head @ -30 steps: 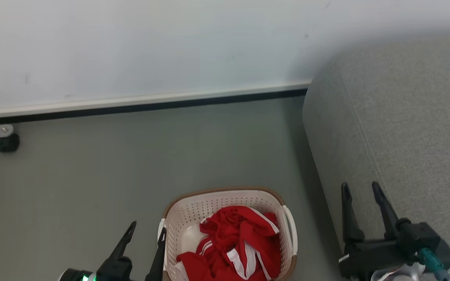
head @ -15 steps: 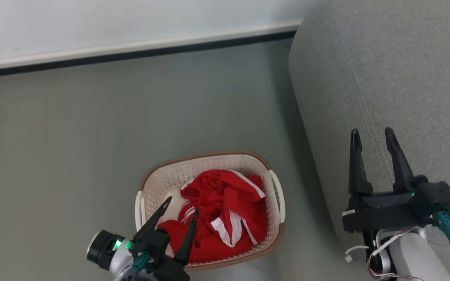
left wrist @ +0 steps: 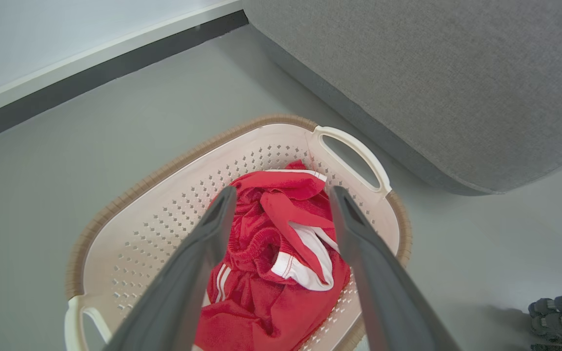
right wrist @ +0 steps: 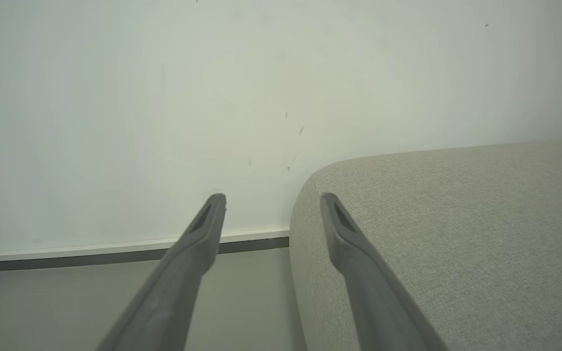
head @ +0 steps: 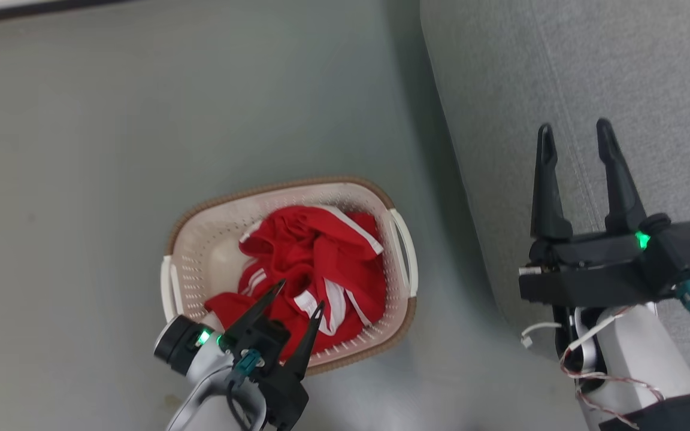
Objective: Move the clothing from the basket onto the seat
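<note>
Red clothing with white stripes lies bunched in the cream basket on the grey floor. My left gripper hangs open over the near side of the basket, its fingers above the clothing and holding nothing. The grey seat fills the right side, just right of the basket. My right gripper stands open and empty above the seat's edge, its fingers straddling the seam.
Bare grey floor surrounds the basket on the left and far sides. A white wall with a dark skirting strip runs behind. A narrow strip of floor separates basket and seat.
The head camera has tilted down, so the wall has slid out of its view. My left gripper has come forward over the basket and the clothing. The right gripper stays open over the seat.
</note>
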Robot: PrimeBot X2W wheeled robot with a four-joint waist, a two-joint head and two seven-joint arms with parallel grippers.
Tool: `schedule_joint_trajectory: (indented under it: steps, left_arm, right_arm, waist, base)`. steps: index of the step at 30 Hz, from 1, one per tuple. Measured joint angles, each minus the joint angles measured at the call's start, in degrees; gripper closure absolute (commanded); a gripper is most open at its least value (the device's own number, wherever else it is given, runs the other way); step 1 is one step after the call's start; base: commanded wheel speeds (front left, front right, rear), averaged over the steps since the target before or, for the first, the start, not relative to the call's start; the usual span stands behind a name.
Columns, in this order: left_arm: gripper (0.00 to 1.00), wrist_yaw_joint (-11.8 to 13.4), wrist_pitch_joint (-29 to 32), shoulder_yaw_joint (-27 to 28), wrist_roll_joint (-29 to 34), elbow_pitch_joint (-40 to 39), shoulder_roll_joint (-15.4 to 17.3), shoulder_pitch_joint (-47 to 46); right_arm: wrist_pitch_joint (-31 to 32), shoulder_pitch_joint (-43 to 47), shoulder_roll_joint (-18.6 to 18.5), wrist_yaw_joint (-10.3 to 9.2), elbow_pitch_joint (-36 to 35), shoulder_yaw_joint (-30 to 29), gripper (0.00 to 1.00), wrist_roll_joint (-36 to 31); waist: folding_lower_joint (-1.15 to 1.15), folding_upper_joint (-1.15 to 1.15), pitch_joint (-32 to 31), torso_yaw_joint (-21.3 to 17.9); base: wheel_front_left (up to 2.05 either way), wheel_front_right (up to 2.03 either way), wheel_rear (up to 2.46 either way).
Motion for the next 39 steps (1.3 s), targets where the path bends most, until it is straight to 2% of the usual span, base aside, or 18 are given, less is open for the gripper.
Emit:
schedule_joint_trajectory:
  steps: [12, 26, 39]
  left_arm:
    - [0.00, -0.55, 0.47, -2.92, 2.45, 4.54, -0.21, -6.84]
    - [0.00, -0.96, 0.23, -2.53, 3.48, 8.70, -0.11, -14.97]
    - [0.00, -0.45, -0.99, -1.01, 3.34, 13.15, 0.26, -18.83]
  right_arm:
    - [0.00, -6.23, 0.41, -0.01, -2.34, 0.47, 0.00, -0.55]
    - [0.00, -10.67, 1.14, -0.08, -4.11, 0.75, 0.00, -0.55]
    - [-0.01, -12.35, 1.34, -0.48, -3.34, 1.16, 0.00, -0.74]
  waist:
    - [0.00, 0.00, 9.18, -2.37]
    - [0.00, 0.00, 19.52, -4.75]
    - [-0.01, 0.00, 23.73, -6.11]
  base:
    - [0.00, 0.00, 0.00]
    - [0.00, 0.00, 0.00]
    - [0.00, 0.00, 0.00]
